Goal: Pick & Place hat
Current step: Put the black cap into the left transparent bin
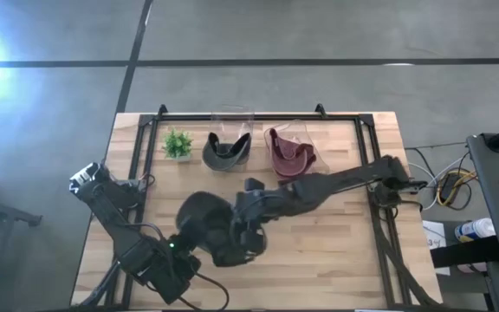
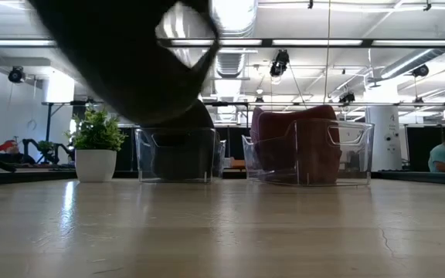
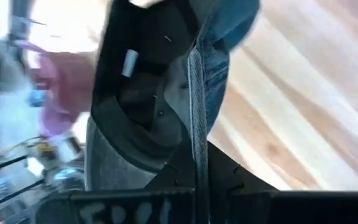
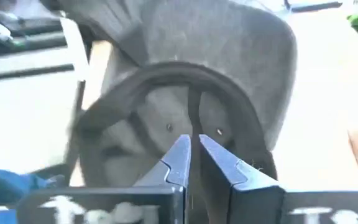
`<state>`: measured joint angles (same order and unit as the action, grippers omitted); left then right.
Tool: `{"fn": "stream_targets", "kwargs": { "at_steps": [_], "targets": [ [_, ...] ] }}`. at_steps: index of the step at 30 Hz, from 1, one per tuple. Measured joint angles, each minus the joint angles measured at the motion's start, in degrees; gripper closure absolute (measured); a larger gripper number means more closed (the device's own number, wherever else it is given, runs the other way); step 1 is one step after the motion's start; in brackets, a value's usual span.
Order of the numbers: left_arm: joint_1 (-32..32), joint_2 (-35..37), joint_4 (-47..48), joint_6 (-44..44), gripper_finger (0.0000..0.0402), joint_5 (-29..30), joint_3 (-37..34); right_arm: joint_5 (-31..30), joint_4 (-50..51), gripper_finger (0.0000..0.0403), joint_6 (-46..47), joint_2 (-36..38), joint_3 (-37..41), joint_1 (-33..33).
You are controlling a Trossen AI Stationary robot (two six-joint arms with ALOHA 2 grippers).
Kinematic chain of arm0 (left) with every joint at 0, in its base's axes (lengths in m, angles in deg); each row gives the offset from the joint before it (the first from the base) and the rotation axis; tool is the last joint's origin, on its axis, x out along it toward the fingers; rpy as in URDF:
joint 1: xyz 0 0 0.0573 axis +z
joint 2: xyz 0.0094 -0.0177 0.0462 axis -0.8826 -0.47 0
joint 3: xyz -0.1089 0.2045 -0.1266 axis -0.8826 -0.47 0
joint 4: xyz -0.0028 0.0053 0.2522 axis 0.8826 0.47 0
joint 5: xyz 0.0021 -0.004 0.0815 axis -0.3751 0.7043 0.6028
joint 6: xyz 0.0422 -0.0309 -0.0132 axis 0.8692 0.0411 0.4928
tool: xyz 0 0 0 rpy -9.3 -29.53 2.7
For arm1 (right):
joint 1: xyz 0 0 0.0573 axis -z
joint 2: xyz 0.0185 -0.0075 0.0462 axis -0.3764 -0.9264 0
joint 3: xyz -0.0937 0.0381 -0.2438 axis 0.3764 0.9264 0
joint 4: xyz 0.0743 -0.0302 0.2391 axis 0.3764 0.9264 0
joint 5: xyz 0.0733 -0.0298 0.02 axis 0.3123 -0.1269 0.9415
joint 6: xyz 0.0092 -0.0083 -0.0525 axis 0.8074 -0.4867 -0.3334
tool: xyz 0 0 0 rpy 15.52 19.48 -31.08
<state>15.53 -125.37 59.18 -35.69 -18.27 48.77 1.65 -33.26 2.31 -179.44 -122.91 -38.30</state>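
Observation:
A dark grey hat (image 1: 202, 217) hangs in the air between both grippers, near the middle of the table toward its near edge; in the low view the hat (image 2: 130, 62) is well clear of the tabletop. My left gripper (image 1: 210, 251) comes from the near left and is shut on the hat. My right gripper (image 1: 248, 232) reaches in from the right and is also shut on it. The left wrist view looks into the hat's hollow inside (image 3: 148, 93); the right wrist view does too, with its brim (image 4: 229, 56) beyond the curved edge. My left gripper (image 3: 199, 149) pinches the hat's rim edge (image 3: 194, 87) between its two fingers; the edge runs along the fingers as a thin line. The hat is lifted clear of the table. My right gripper (image 4: 194, 140) pinches the hat's dark curved band (image 4: 194, 99) between its two fingers, which lie across it. The hat is lifted clear, its brim beyond the fingertips.
Two clear bins stand along the far edge: one (image 1: 228, 147) holds another dark grey hat, the other (image 1: 288, 152) holds a maroon hat. A small potted plant (image 1: 178, 143) stands left of them. Black frame rails (image 1: 137, 156) run along the table's left, far and right sides.

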Motion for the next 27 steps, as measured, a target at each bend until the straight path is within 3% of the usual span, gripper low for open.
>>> {"fn": "stream_targets", "kwargs": {
  "at_steps": [5, 9, 11, 15, 18, 20, 23, 27],
  "targets": [
    [0.1, -0.3, 0.8, 0.0, 0.0395, -6.4, -2.2, 0.1, 5.0, 0.0374, 9.6, 5.0, 3.4, -2.0],
    [0.2, -1.0, 0.0, -0.7, 0.0393, -10.0, -5.7, 0.6, 6.4, 0.0374, 18.2, 5.3, 11.3, -5.4],
    [0.0, -1.9, 0.0, -0.9, 0.0394, -11.5, -7.8, 0.9, 2.3, 0.0374, 22.1, 5.0, 16.0, -7.2],
    [-0.5, -3.0, -0.9, -1.1, 0.0395, -16.0, -12.5, 2.6, -18.6, 0.0374, 30.6, 4.9, 26.2, -9.9],
    [-0.8, -3.4, 0.0, -1.4, 0.0395, -13.2, -13.9, 1.2, -34.9, 0.0374, 36.2, 4.9, 34.3, -10.5],
    [-0.7, -3.4, 1.6, -3.5, 0.0395, -9.0, -12.2, -2.2, -40.6, 0.0374, 40.0, 4.9, 38.5, -10.7],
    [-0.4, -3.1, 3.0, -10.0, 0.0396, -2.0, -6.4, -5.3, -41.2, 0.0374, 43.2, 4.9, 42.0, -11.1],
    [-0.3, -1.5, 1.5, -25.5, 0.0396, 5.2, -2.2, -5.5, -41.5, 0.0374, 43.0, 4.9, 44.1, -11.7]
  ]
}}
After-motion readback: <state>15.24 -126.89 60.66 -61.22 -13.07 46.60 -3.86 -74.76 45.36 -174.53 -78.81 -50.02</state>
